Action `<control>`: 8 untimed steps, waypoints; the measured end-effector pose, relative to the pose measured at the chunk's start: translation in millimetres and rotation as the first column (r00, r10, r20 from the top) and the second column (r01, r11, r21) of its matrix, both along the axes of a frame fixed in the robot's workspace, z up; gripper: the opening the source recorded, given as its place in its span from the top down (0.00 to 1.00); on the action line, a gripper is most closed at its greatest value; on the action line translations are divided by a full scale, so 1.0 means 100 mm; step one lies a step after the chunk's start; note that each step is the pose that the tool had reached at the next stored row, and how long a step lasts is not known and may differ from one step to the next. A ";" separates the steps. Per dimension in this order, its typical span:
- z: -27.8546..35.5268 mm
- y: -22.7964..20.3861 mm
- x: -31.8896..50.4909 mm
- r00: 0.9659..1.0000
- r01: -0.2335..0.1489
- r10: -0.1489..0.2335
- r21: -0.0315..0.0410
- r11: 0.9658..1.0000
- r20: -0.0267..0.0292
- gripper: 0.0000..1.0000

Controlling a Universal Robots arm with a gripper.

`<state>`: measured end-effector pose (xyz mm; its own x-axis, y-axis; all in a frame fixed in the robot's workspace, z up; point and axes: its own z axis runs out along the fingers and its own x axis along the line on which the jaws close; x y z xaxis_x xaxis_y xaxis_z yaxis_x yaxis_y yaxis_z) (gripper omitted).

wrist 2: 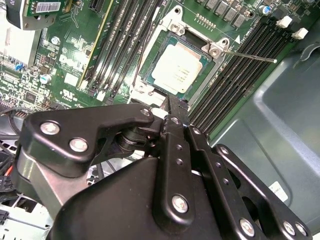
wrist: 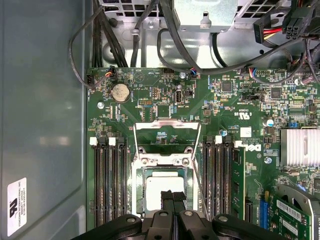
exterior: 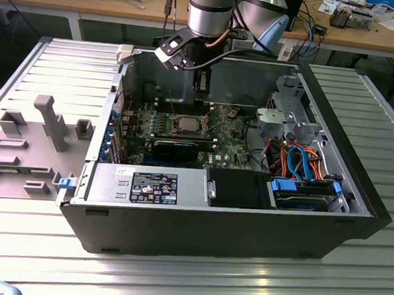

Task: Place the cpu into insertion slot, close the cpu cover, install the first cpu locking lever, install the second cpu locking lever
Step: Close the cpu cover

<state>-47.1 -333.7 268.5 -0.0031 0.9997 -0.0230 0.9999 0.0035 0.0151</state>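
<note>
Silver-grey cpu (wrist 2: 179, 68) is lying flat in the insertion slot (wrist 2: 157, 52), mid-board. The cpu cover (wrist: 167, 125) is standing open, leaving the chip exposed. The gripper (wrist: 173, 192), fingers pressed together and holding nothing, is hovering just above.

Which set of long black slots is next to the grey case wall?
The slot set right beside the wall; the other set lies across the socket.
</note>
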 end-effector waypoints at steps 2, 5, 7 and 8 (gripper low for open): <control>0.000 0.000 0.001 1.000 0.000 0.000 0.000 1.000 0.000 0.89; 0.000 0.000 0.005 1.000 0.000 0.000 0.000 1.000 0.000 0.89; 0.000 0.000 0.007 1.000 0.000 0.000 0.000 1.000 0.000 0.89; 0.000 0.000 0.012 1.000 0.000 0.000 0.000 1.000 0.000 0.89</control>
<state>-45.9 -333.7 268.5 -0.0031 0.9997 -0.0230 0.9999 0.0034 0.0151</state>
